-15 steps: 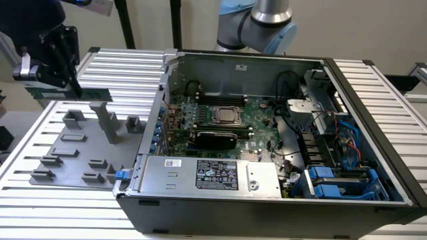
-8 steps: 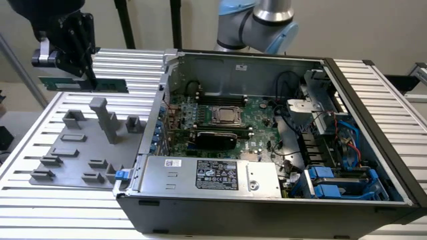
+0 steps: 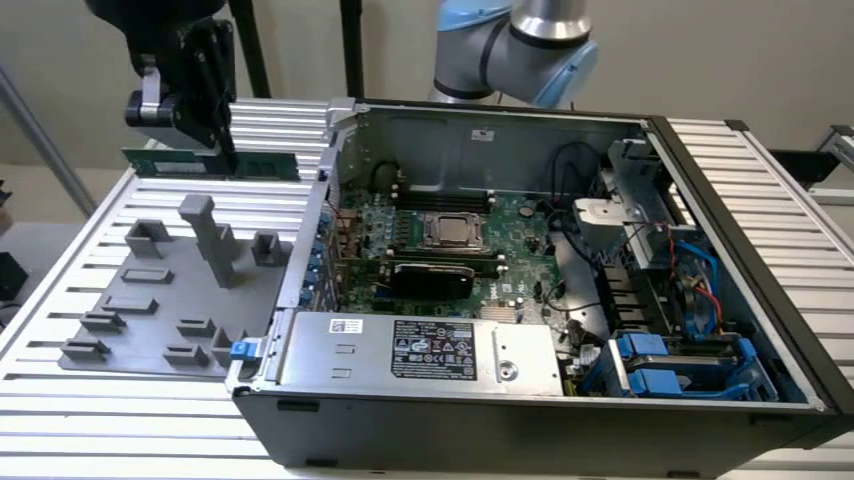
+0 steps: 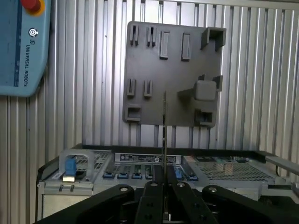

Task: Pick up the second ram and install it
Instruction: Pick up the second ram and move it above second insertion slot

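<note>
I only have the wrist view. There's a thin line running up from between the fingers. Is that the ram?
Observer: Yes. The exterior view shows its broad green face: the gripper is shut on the ram, at its top edge.
Operator: Is it over the motherboard yet?
Observer: No. It hangs outside the case, to the exterior view's left of it, above the table.
Operator: Is the board reachable?
Observer: The case is open on top; the motherboard lies bare, with the CPU socket near its middle.
</note>
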`<state>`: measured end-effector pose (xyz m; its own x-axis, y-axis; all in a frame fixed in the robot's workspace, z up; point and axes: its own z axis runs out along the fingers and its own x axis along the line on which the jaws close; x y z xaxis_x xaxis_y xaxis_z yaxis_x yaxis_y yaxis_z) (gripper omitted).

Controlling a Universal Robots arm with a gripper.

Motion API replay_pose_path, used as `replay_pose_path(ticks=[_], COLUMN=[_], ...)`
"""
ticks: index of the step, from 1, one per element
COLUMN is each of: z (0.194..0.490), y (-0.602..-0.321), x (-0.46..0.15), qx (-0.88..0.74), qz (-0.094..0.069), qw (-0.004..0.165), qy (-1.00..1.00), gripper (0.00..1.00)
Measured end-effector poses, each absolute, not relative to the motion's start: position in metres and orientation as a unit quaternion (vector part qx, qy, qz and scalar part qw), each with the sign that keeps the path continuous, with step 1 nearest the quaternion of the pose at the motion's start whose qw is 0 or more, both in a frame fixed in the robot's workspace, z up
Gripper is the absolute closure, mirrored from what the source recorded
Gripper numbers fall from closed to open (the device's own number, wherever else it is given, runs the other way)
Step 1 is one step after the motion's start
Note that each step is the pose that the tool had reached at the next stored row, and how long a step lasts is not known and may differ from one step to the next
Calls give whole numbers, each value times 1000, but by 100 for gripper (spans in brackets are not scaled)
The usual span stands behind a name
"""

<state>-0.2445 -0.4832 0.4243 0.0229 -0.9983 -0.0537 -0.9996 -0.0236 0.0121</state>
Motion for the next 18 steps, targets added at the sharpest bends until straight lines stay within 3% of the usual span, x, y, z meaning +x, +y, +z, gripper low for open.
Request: replay_pose_path(ticks=[18], z=[425], y=[-479], x=[-163], qx=[-715], qz=[23], qw=[14], qy=[699], gripper=[100])
